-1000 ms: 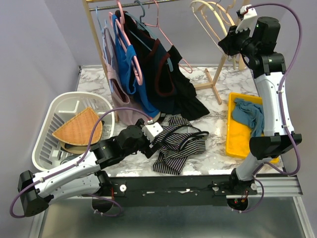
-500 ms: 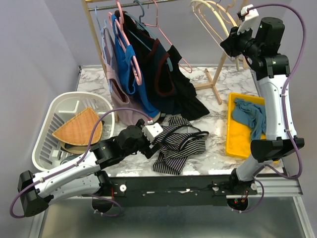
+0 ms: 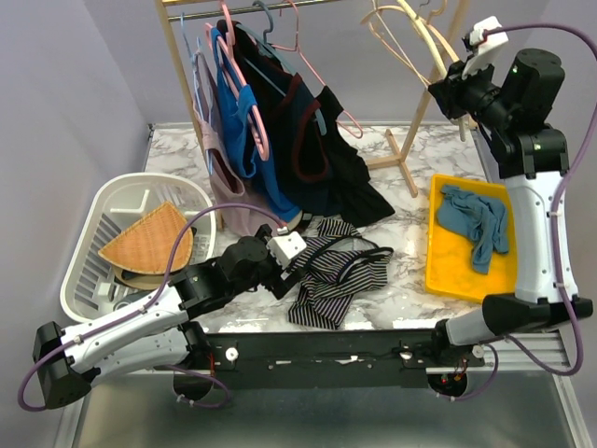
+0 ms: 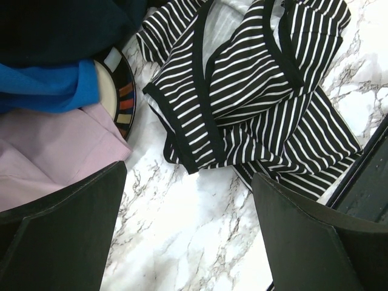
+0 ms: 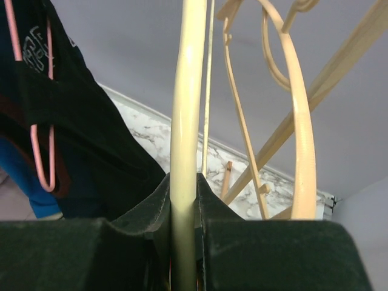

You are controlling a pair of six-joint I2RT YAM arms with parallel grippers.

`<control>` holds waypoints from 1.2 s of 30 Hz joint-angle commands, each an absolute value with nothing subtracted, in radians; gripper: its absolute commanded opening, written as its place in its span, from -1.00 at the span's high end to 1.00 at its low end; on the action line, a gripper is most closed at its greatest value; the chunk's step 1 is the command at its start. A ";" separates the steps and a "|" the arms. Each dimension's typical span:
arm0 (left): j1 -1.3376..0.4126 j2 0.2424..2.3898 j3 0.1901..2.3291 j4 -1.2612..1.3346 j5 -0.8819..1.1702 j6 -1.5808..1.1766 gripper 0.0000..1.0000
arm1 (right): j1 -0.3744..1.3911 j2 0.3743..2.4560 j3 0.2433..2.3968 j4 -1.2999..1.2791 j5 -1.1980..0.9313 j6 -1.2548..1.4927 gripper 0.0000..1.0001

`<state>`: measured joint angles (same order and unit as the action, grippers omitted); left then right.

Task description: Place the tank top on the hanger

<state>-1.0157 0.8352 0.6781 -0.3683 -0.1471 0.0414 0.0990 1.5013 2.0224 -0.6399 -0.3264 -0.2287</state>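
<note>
The striped tank top (image 3: 338, 273) lies crumpled on the marble table near the front edge; it fills the top of the left wrist view (image 4: 254, 97). My left gripper (image 3: 276, 271) is open and empty, low over bare marble just left of the tank top (image 4: 188, 230). The cream wooden hanger (image 3: 415, 42) is up at the rack's right end. My right gripper (image 3: 454, 91) is shut on one arm of that hanger (image 5: 183, 127), which passes upright between the jaws (image 5: 183, 212).
A rack (image 3: 182, 84) holds pink hangers, a blue cloth (image 3: 247, 140) and a black garment (image 3: 326, 163). A white basket (image 3: 140, 243) stands at left, a yellow tray (image 3: 446, 261) with a grey-blue cloth at right. A plate (image 4: 118, 97) lies beside pink cloth.
My right arm has swung to the right and upward, carrying the cream hanger with it. The left arm and the tank top have not moved.
</note>
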 commanded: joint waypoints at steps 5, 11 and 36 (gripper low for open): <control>-1.000 0.795 0.664 -0.344 -0.123 0.052 -0.97 | 0.104 1.166 1.668 -0.624 -0.465 -0.328 0.99; -0.988 0.758 0.640 -0.312 -0.120 0.077 -0.97 | 0.104 0.915 1.383 -0.801 -0.561 -0.572 0.99; -0.986 0.712 0.678 -0.275 0.288 0.388 -0.97 | 0.101 0.609 0.965 -1.367 -0.931 -1.198 0.99</control>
<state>-0.9901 0.6987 0.6399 -0.2596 0.2142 0.3019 0.1009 0.5381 0.9939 -1.2686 -0.7303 -1.0328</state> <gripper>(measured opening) 0.987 0.204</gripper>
